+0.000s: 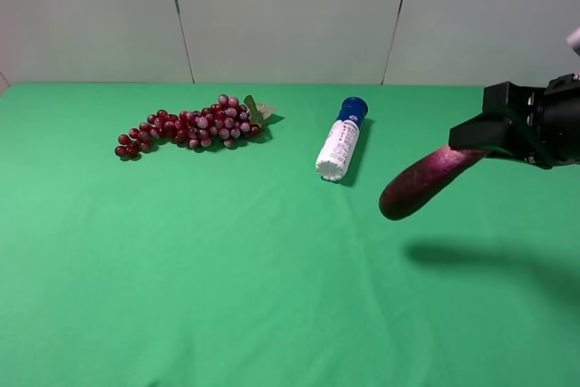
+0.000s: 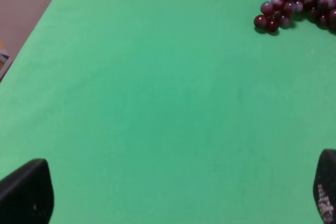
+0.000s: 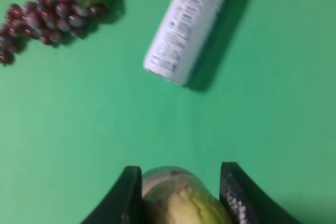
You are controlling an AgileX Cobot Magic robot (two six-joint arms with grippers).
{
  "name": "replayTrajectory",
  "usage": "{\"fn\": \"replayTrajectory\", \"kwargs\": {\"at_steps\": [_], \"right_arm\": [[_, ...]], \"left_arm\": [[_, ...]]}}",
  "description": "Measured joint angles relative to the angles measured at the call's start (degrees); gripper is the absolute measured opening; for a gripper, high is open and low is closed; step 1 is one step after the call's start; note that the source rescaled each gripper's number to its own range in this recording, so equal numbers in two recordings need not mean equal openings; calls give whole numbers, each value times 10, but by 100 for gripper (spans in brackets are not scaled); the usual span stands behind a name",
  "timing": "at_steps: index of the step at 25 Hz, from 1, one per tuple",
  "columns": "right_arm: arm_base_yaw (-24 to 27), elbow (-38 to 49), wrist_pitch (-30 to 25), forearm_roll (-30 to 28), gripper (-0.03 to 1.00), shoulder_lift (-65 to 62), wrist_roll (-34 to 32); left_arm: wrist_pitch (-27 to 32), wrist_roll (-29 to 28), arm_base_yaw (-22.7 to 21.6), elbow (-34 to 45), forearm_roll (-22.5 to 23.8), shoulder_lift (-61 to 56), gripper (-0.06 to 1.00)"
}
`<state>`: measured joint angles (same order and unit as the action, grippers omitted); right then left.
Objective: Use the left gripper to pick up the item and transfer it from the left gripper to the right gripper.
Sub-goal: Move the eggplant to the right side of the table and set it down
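Observation:
The item, a dark purple eggplant (image 1: 420,184), hangs above the green table at the right, slanting down to the left. My right gripper (image 1: 466,138) is shut on its upper stem end. In the right wrist view the pale stem end of the eggplant (image 3: 176,190) sits between the two black fingers (image 3: 129,195). My left gripper (image 2: 176,198) is out of the high view. Its wrist view shows two dark fingertips (image 2: 26,190) far apart over bare cloth, open and holding nothing.
A red grape bunch (image 1: 190,127) lies at the back left of the green table (image 1: 227,269). A white bottle with a blue cap (image 1: 340,140) lies on its side near the back centre. The eggplant's shadow falls at the right.

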<state>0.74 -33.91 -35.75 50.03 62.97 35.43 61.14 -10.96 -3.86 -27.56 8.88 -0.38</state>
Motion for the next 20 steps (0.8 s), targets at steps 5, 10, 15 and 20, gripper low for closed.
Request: {"fn": "replayTrajectory", "kwargs": {"at_steps": [5, 10, 15, 20], "right_arm": [[0, -45, -57, -103, 2, 2, -64], [0, -107, -123, -199, 2, 46, -131], [0, -148, -146, -222, 2, 125, -140], [0, -184, -148, -241, 2, 190, -140]], "left_arm": [[0, 0, 0, 0, 0, 0, 100], [0, 0, 0, 0, 0, 0, 100], [0, 0, 0, 0, -1, 0, 100], [0, 0, 0, 0, -1, 0, 100]]}}
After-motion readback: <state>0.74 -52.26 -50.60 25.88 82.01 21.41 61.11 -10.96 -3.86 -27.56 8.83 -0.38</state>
